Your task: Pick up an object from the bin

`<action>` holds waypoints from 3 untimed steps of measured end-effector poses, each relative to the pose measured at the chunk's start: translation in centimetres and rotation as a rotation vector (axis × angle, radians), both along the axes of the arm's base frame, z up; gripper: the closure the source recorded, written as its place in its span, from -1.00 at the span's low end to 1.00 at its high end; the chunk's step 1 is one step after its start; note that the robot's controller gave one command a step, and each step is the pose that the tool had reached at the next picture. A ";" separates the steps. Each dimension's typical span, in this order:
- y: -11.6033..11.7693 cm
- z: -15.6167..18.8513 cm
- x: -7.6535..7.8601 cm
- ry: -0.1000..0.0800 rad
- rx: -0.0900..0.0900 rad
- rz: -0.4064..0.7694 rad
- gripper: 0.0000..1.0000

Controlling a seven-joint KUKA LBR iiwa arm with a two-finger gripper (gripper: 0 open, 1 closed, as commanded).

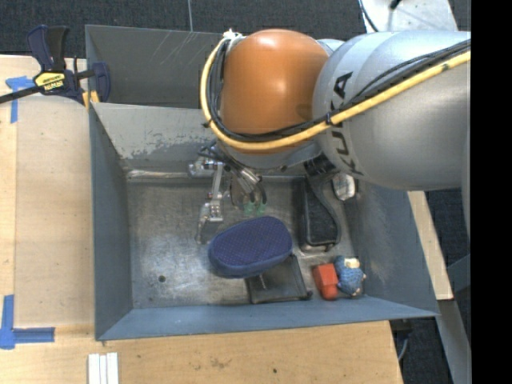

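One tool (231, 206) hangs released before you, nothing between its fingers, just beside the blue oval pad (250, 245) at the middle of the bin (112, 214); a red block (325, 280) lies apart.

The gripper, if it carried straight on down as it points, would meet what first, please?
Most likely the bare bin floor, beside the upper left edge of the blue oval pad. The gripper might clip that edge, since depth is unclear from above.

Grey metal bin (108, 214): dark blue oval pad (250, 246) with fine mesh texture; just right of it a black oblong case (318, 218), below-right a red block (325, 281) and a blue-and-yellow piece (350, 276)
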State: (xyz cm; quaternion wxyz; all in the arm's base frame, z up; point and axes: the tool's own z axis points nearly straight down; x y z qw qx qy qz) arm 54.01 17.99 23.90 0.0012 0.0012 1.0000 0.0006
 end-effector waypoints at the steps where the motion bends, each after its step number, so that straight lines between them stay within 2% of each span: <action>1: -7.9 -8.4 -2.0 0.008 -0.005 0.118 -1.00; 2: -12.2 -16.3 -3.9 -0.003 -0.001 0.374 -1.00; 3: -12.1 -16.1 -3.7 -0.009 0.000 0.372 1.00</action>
